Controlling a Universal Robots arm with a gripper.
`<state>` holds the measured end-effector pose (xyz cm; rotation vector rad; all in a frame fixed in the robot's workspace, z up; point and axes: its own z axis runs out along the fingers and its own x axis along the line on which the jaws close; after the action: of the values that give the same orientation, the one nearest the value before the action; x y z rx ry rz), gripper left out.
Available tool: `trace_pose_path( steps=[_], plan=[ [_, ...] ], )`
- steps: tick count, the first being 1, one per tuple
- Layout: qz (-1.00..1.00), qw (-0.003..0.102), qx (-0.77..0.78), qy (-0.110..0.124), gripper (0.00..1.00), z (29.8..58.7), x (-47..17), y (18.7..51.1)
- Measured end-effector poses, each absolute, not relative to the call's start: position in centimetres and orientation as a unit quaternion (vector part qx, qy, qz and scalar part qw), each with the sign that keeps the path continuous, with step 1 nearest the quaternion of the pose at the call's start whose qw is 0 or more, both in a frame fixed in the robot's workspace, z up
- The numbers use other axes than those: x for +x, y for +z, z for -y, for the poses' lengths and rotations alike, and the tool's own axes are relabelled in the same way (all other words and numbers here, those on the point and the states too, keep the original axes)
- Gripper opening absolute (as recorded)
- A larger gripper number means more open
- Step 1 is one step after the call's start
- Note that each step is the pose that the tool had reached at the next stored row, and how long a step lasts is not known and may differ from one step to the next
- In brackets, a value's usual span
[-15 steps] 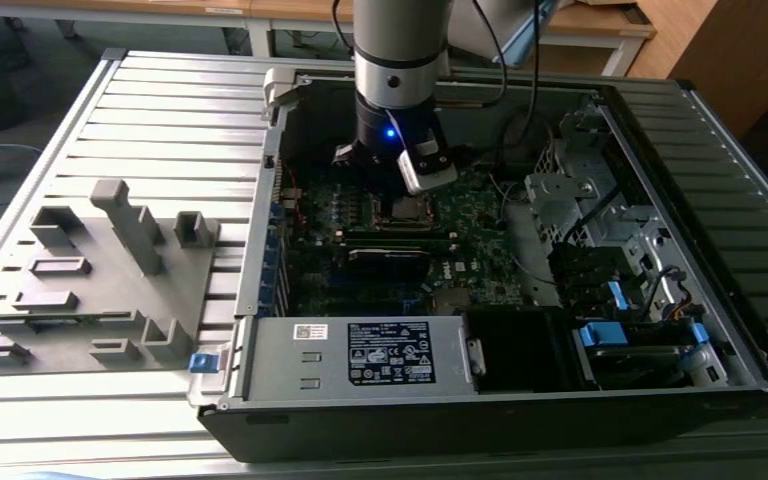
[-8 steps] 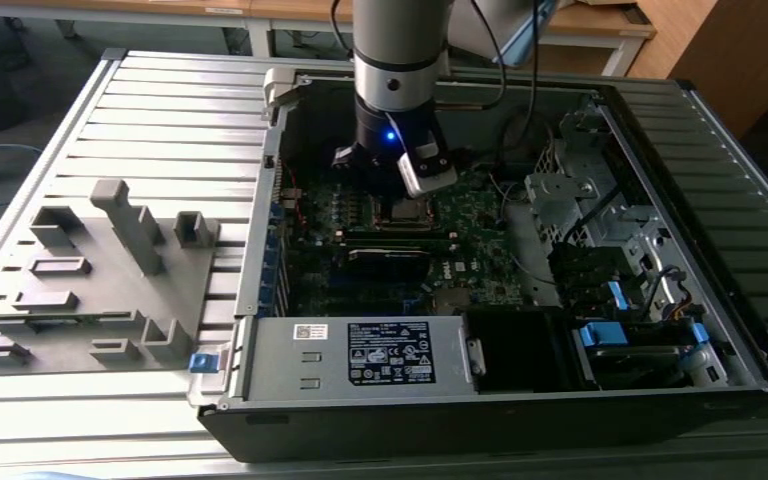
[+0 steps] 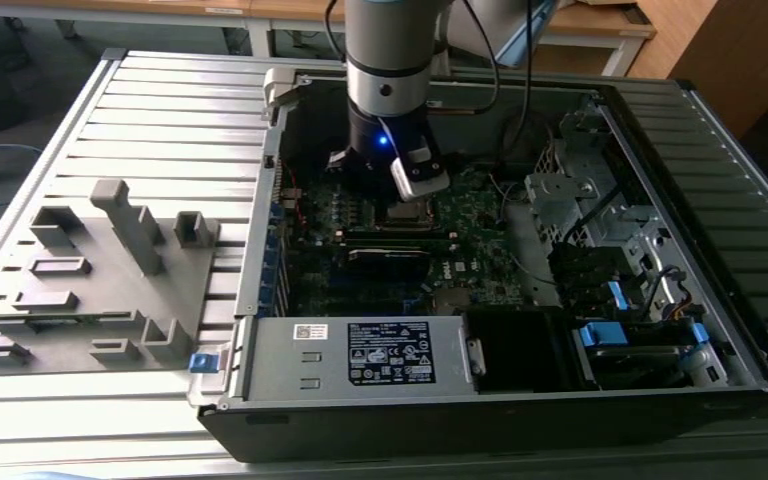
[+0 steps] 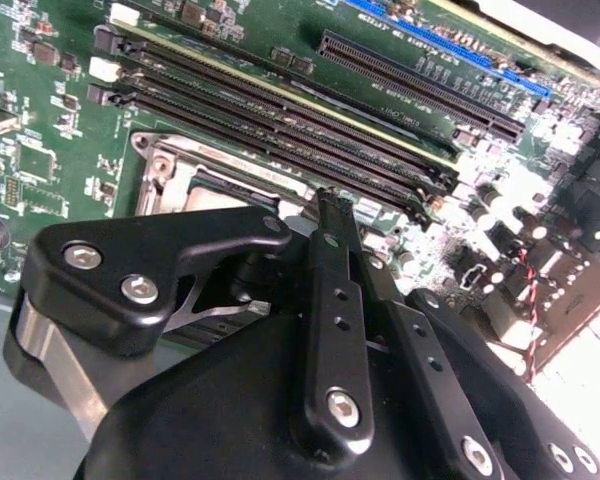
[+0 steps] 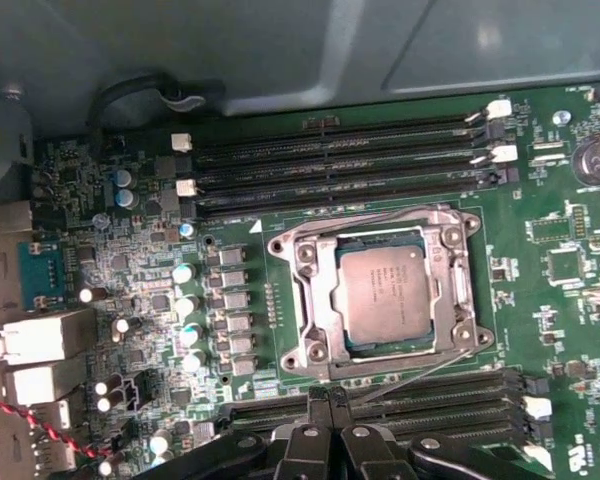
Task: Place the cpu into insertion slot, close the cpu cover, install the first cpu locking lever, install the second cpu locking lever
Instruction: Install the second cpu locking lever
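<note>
The cpu (image 5: 383,297) is already lying flat in the insertion slot (image 5: 452,290), with the cpu cover (image 5: 320,300) folded down around it, near the middle of the motherboard (image 5: 130,260) between the memory slots (image 5: 340,160). The gripper (image 5: 330,440) is hovering just beside the socket, its jaws pressed together and pinching nothing. The chip looks light, stiff and fragile underneath, so holding it by its edges seems wisest.
</note>
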<state>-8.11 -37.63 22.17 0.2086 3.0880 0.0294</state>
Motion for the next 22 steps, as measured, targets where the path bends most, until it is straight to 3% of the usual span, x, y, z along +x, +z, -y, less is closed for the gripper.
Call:
trace_pose_path(
  steps=[22],
  plan=[
    [-0.997,0.023,0.067,0.009,0.11,37.63,-8.16,21.48]
  ],
)
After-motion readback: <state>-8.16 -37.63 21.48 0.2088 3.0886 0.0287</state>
